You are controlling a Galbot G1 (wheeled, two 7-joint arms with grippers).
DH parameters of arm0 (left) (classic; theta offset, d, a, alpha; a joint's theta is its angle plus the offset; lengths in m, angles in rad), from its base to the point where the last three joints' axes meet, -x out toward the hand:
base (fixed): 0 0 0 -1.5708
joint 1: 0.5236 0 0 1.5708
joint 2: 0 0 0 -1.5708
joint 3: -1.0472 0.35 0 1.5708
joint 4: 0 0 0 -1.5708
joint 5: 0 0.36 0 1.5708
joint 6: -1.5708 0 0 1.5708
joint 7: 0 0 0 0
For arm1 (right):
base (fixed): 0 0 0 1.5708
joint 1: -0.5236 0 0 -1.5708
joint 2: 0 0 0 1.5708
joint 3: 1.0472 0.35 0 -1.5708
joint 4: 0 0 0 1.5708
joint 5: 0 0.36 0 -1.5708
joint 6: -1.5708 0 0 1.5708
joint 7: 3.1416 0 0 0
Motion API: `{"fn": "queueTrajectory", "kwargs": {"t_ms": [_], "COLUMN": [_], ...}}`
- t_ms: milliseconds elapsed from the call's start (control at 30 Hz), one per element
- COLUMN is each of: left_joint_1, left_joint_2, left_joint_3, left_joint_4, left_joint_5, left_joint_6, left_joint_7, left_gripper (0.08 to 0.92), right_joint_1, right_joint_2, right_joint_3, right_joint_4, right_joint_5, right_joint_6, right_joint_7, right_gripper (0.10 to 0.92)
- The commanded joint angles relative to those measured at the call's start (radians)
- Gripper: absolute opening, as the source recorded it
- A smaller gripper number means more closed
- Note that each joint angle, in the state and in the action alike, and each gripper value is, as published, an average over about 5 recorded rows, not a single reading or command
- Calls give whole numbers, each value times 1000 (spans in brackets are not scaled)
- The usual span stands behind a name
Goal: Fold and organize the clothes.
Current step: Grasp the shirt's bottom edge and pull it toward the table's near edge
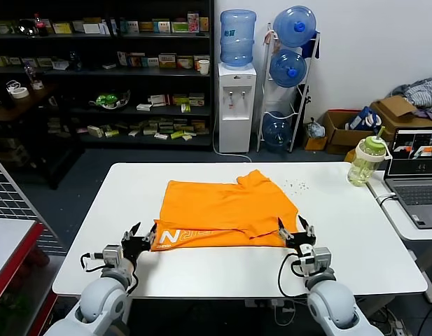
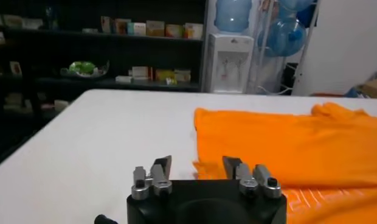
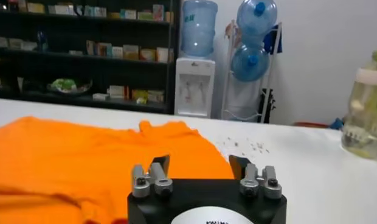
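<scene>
A white table [image 1: 356, 245] carries the orange T-shirt [image 1: 226, 210], which lies flat near its middle with the near edge folded up, so a strip with white lettering [image 1: 175, 236] faces upward (only an "N" reads clearly). At the shirt's near left corner sits the left gripper [image 1: 143, 234], its fingers spread apart and holding nothing, just beside the hem. At the near right corner the right gripper [image 1: 295, 230] also stands wide and empty, close to the cloth. A green-lidded bottle [image 1: 365, 159] stands at the table's far right edge.
</scene>
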Motion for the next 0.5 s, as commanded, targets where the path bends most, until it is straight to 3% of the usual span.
{"fn": "queueTrajectory", "kwargs": {"t_ms": [33,233,500], "left_joint_1": [100,74,69], "left_joint_2": [-56,-64,-51], "left_joint_3": [-13,-11,-1], "left_joint_4": [1,19,16], "left_joint_5": [17,19,-3], "left_joint_6": [-4,1,15], "left_joint_7": [1,1,-3], "left_gripper": [647,797,822], "right_joint_1": [-90,-50,-41], "right_joint_2": [-52,-34,-31], "right_joint_3": [73,65,58], "right_joint_4": [-8,-46,-58], "right_joint_5": [72,110,151], "right_joint_6": [0,-23,-56], "right_joint_7": [-80,-104,-111], "right_gripper": [783,822,823]}}
